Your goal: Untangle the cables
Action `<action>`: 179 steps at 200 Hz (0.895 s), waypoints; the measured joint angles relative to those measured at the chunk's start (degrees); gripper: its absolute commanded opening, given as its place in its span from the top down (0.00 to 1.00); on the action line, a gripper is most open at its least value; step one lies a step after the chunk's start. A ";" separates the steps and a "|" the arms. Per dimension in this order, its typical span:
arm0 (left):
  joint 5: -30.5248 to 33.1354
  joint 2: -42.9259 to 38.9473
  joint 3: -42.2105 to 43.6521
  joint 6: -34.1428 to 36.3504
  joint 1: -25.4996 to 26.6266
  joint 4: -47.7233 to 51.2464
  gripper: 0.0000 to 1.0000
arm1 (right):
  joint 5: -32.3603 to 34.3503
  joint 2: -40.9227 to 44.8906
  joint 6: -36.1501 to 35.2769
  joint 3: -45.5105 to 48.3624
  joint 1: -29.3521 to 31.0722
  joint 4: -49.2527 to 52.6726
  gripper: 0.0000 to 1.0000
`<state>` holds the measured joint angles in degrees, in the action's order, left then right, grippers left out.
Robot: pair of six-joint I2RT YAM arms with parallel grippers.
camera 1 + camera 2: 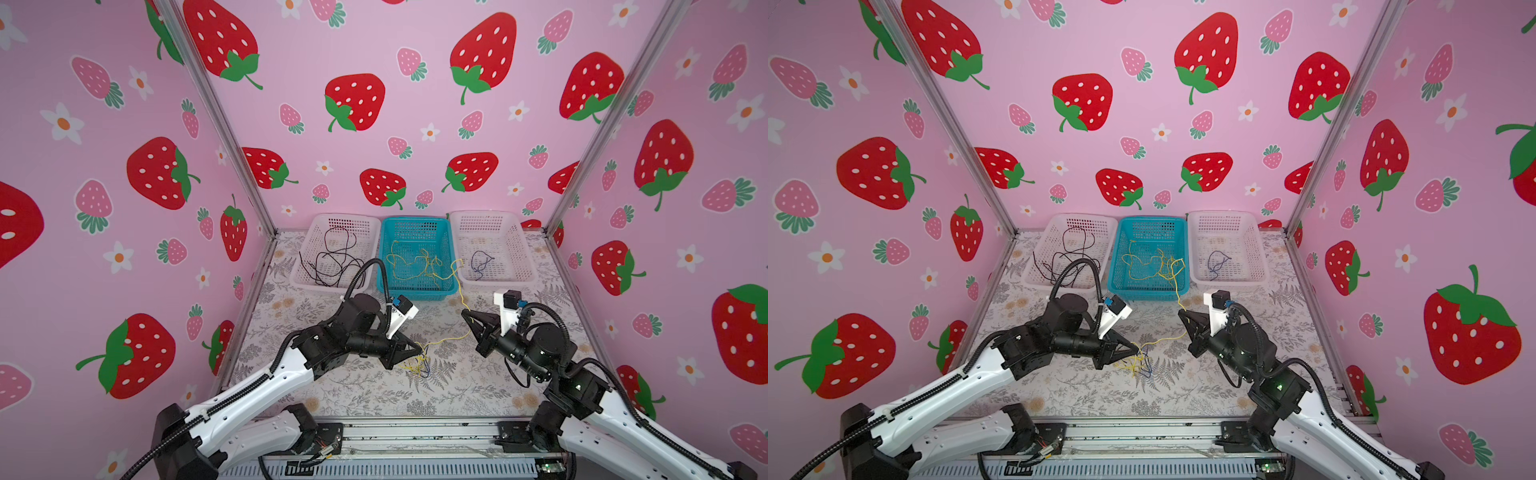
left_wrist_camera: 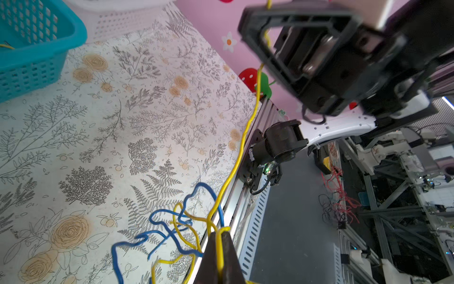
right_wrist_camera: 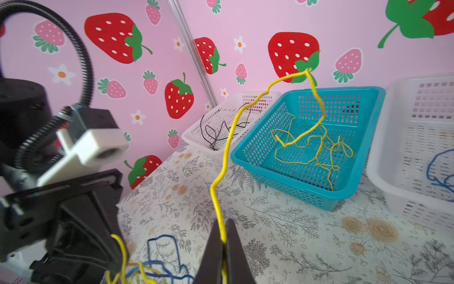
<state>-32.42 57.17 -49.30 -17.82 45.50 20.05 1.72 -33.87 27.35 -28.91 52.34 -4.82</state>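
A small tangle of yellow and dark blue cables [image 1: 417, 368] [image 1: 1138, 368] hangs from my left gripper above the floral table mat. My left gripper [image 1: 420, 351] [image 2: 219, 233] sits at the tangle's edge, shut on a loop of yellow cable [image 2: 242, 147]. That strand runs up to my right gripper [image 1: 464, 311] [image 3: 223, 222], which is shut on the same yellow cable [image 3: 228, 152] above the mat. From there it arches over the teal basket [image 1: 415, 219]. Blue cable [image 2: 172, 221] loops around the yellow strands beside the left fingers.
Three baskets stand along the back. The left white basket [image 1: 340, 217] holds black cables [image 1: 336, 266], the teal one holds yellow cables [image 1: 415, 266], and the right white basket [image 1: 484, 214] holds a dark blue cable [image 1: 480, 264]. Metal rail runs along the front edge.
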 measured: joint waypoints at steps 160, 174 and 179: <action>-1.99 -18.23 -9.81 -9.46 -14.51 12.17 1.00 | -19.71 -2.62 12.15 6.56 -15.47 -8.83 0.54; -0.85 -18.71 -13.49 -10.86 -16.13 10.12 1.00 | -16.28 -3.02 10.23 7.39 -19.32 -4.39 0.41; -0.70 -18.88 -14.99 -11.67 -16.74 8.33 1.00 | -14.69 -3.48 9.46 7.91 -20.65 -1.97 0.38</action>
<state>-33.12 38.28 -64.29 -29.50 28.75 28.38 -12.97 -37.34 36.82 -20.99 31.68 -6.79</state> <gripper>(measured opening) 0.061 0.526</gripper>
